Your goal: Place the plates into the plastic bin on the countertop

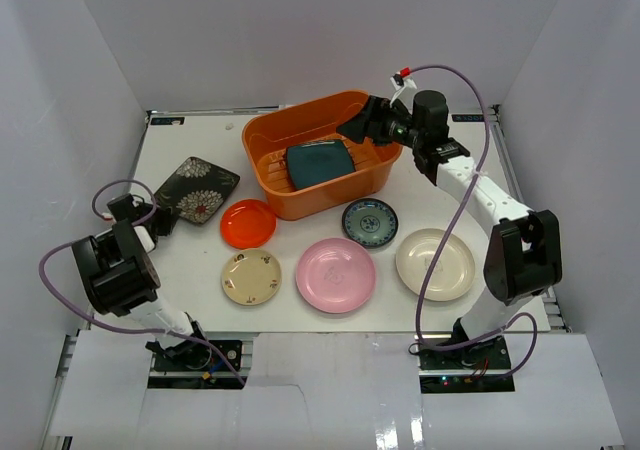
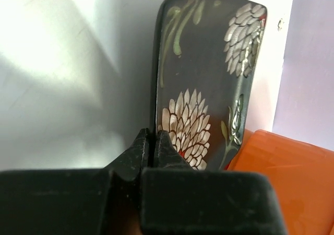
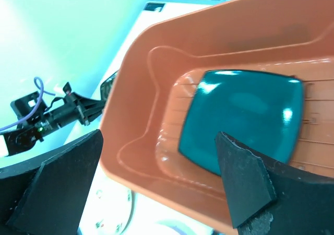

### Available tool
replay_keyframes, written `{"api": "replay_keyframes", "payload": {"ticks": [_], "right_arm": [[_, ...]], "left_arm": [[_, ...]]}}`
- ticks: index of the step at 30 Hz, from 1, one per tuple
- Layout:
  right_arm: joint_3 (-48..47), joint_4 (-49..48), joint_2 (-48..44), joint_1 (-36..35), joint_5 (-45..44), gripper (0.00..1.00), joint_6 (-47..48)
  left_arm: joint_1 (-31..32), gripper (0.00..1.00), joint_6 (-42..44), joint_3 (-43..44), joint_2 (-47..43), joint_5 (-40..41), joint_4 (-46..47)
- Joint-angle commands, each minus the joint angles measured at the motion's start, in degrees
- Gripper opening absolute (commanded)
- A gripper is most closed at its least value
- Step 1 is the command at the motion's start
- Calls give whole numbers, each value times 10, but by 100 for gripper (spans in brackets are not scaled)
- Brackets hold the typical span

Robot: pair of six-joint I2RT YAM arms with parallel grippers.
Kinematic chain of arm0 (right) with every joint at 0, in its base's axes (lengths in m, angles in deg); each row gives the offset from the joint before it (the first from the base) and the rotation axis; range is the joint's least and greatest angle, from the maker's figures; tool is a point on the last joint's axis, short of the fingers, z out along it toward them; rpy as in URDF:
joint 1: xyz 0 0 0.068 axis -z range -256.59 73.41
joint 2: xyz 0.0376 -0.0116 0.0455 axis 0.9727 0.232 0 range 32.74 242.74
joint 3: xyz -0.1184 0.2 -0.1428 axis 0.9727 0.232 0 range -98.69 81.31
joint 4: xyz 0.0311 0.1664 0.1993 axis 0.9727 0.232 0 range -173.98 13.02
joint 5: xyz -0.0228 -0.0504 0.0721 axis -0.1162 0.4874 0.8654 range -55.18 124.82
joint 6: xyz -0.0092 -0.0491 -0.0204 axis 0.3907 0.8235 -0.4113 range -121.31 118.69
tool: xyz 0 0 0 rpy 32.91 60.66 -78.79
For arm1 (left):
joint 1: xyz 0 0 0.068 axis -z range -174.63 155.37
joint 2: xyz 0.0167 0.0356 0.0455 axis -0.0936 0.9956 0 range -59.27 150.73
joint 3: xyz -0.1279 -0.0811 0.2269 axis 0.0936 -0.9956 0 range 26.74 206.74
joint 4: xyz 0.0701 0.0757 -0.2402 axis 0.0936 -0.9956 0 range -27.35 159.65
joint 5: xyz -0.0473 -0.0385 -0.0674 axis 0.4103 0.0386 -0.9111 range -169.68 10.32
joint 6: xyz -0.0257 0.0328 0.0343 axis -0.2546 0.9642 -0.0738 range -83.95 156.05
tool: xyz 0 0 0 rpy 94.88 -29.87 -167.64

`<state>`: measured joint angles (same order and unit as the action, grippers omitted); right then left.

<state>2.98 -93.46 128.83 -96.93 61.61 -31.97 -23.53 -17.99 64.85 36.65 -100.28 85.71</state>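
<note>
1. Firmly, the left gripper (image 2: 153,141) clamped shut on the rim of the black floral plate (image 2: 209,78), left on the countertop (image 1: 195,260).
2. The right gripper (image 3: 159,141) hung wide open over the orange bin (image 3: 135,115), where the teal plate (image 3: 242,115) lay flat.
3. Before the bin sat the red-orange plate (image 1: 247,223), blue-green plate (image 1: 370,222), beige plate (image 1: 251,276), pink plate (image 1: 335,274) and cream plate (image 1: 435,263).

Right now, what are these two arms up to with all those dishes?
They are loading plates into the orange bin. The right gripper hangs open over the teal plate lying in the bin. The left gripper is shut on the edge of the black flowered plate. The red plate, beige plate, pink plate, blue patterned plate and cream plate lie on the table.
</note>
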Motion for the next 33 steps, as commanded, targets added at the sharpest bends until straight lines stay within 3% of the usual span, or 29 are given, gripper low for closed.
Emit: {"api": "replay_keyframes", "payload": {"ticks": [1,11,17,21,22,23,24,25,26,28,33], "right_arm": [[26,-44,-27,-17,35,94,2],[49,-49,-39,-58,73,95,19],[22,-35,-47,-62,89,95,32],[28,-24,-75,-61,66,100,48],[46,-22,-85,-61,53,91,52],[56,-24,-107,-60,23,73,53],[68,-23,-120,-60,8,64,54],[92,-22,-133,-58,-6,48,56],[105,-20,-163,-53,-35,21,56],[139,-19,-198,-48,-65,8,56],[273,-20,-320,-42,-130,8,47]], "left_arm": [[-2,0,-25,-26,-106,1,3],[-4,0,-122,-11,-303,-24,72],[17,0,-97,57,-334,-80,47],[108,0,-26,152,-291,-89,-11],[165,0,-6,179,-276,-67,-32],[190,0,9,234,-260,-59,-71],[216,0,22,257,-244,-52,-85],[254,0,40,281,-208,-48,-95],[270,0,48,323,-190,-32,-121],[315,0,61,358,-139,-23,-142],[384,0,97,452,-48,13,-196]]}}
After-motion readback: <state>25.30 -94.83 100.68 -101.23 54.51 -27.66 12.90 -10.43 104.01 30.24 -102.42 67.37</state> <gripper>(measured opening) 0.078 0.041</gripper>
